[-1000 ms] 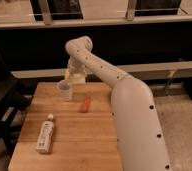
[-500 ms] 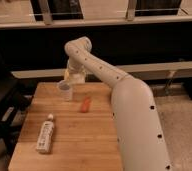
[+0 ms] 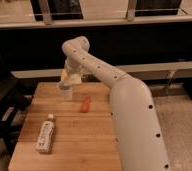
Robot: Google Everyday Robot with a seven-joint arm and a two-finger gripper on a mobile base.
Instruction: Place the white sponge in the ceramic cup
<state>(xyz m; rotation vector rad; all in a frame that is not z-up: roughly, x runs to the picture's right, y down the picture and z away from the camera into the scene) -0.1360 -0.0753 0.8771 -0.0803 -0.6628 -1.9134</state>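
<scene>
The ceramic cup (image 3: 65,91) stands on the wooden table (image 3: 84,135) near its far left part. My gripper (image 3: 69,76) hangs just above the cup, at the end of the white arm (image 3: 119,95) that reaches in from the right. A pale yellowish-white part of the gripper shows, right over the cup's mouth.
A small orange-red object (image 3: 85,104) lies on the table to the right of the cup. A white bottle (image 3: 45,134) lies on its side at the front left. A dark chair or cart (image 3: 1,105) stands left of the table. A ledge (image 3: 154,70) runs behind.
The arm and gripper stay over the cup, with barely any shift. The objects on the table have not moved.
</scene>
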